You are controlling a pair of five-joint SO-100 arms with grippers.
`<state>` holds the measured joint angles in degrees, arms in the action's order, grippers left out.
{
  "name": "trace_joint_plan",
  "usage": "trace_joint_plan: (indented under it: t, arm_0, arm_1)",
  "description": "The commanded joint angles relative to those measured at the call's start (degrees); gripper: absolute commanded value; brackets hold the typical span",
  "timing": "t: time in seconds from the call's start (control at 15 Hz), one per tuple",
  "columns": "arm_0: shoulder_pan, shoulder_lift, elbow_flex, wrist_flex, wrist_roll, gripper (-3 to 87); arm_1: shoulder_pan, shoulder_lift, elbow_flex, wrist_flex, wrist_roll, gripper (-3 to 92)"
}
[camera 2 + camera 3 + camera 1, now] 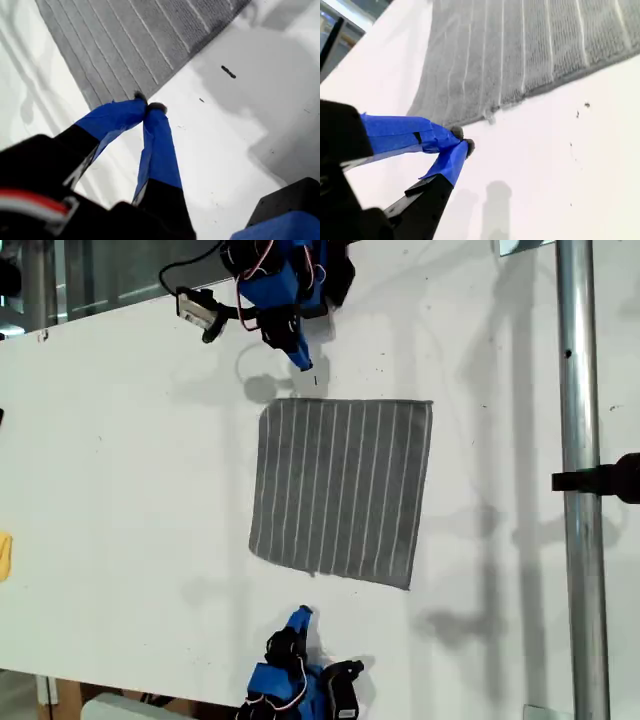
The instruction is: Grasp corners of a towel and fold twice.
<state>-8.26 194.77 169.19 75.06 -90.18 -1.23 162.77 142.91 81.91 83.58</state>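
In the exterior view the towel (340,485) lies flat and unfolded in the middle of the counter (120,490), with its stripes running from one arm toward the other. The first claw (305,360) hangs just beyond the towel's upper edge in this view, and the second claw (302,614) sits off the lower edge, a little farther from the cloth. Both stand nearer the exterior view's left corners than the right ones. The upper left corner (268,406) is the first claw's closest, and the lower left corner (256,546) is the second's.

In the first wrist view the first claw (150,106) is clenched, tips touching, with nothing between them. The towel (135,40) lies straight ahead and its hem is just past the tips. A small dark mark (228,72) sits on the bare counter beside that edge.

In the second wrist view the second claw (462,140) is also clenched on nothing. The towel (530,45) lies ahead, its hem is close to the tips, and a small tag (490,118) pokes out from the edge.

No fold is made yet. You will probably need to open each claw and slide it along its hem to a corner before pinching.
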Motion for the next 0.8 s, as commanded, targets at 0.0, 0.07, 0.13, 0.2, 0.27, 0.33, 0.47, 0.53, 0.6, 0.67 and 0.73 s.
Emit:
trace_joint_plan:
  t: [0.0,0.07,0.13,0.2,0.27,0.33,0.47,0.53,0.6,0.67,0.73]
  arm_0:
    - [4.4,-18.3,-16.2,-0.9,-3.2,-2.9]
    - [7.0,-27.5,-23.7,-1.2,-4.1,-2.9]
    - [9.8,-34.4,-29.6,-1.8,-4.7,-2.9]
    - [12.5,-39.6,-34.5,-2.8,-4.9,-2.9]
    - [15.2,-44.9,-39.3,-2.9,-5.4,-2.9]
    - [17.9,-50.4,-44.6,-2.4,-5.7,-2.9]
    - [22.9,-63.1,-58.0,1.2,-6.2,-2.9]
    - [24.8,-69.3,-65.0,4.2,-5.8,-2.9]
    - [26.3,-73.8,-70.4,5.6,-4.4,-2.9]
    - [27.2,-75.1,-71.9,4.6,-2.5,-2.9]
    - [27.5,-74.6,-71.1,2.9,-1.1,-2.9]
  arm_1:
    - [-3.7,-20.7,-21.2,-0.4,-3.8,-0.3]
    - [-6.2,-28.9,-29.6,1.4,-4.4,-0.3]
    - [-9.1,-36.7,-38.0,3.8,-4.5,-0.3]
    - [-11.9,-43.9,-46.2,5.9,-4.6,-0.3]
    - [-14.7,-49.8,-53.5,8.1,-4.4,-0.3]
    - [-17.2,-54.3,-58.7,9.6,-3.7,-0.3]
    - [-21.9,-58.8,-63.5,9.8,-1.7,-0.3]
    - [-24.1,-60.6,-65.2,10.4,-0.9,-0.3]
    - [-26.3,-62.5,-67.0,10.4,-0.8,-0.3]
    - [-27.9,-64.7,-69.2,11.6,-0.4,-0.3]
    - [-29.2,-66.4,-70.5,12.2,-0.5,-0.3]
